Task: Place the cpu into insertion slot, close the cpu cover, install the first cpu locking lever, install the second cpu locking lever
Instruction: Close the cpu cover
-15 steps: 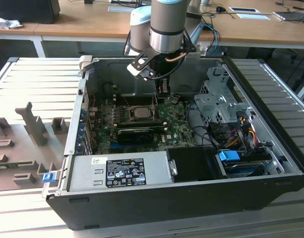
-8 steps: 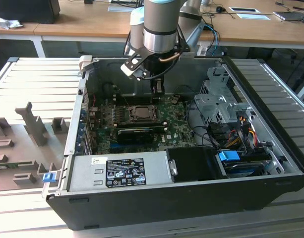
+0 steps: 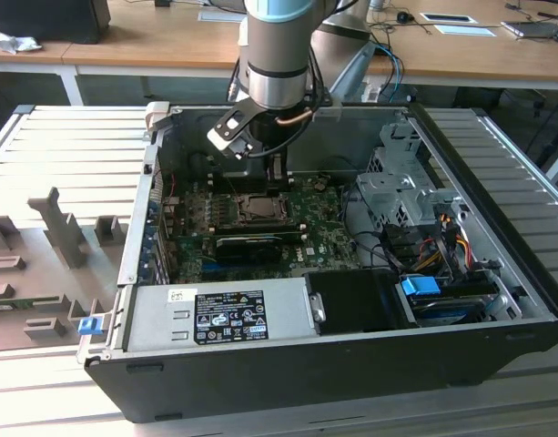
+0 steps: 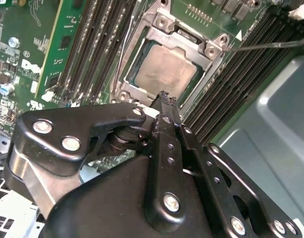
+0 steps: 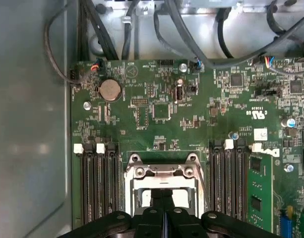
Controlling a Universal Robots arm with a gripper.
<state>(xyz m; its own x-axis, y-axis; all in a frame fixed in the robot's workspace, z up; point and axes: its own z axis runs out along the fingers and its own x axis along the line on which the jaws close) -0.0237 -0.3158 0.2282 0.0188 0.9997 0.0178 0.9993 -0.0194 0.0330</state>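
Matt silvery metal cpu (image 4: pixel 164 69), shiny metal cpu cover (image 4: pixel 190 45), glossy black gripper (image 4: pixel 166 99)

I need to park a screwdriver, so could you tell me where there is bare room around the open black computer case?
The ribbed grey metal table is bare beside the black computer case on the exterior view's right. On that view's left, grey fixture blocks crowd the table; inside, coloured cables fill the drive-bay corner.

My tool (image 4: pixel 164 97) hangs over the cpu (image 4: pixel 164 69), which lies in its socket under the cpu cover (image 4: pixel 190 44), between memory slots (image 4: pixel 90 47), inside the computer case (image 3: pixel 351 373).
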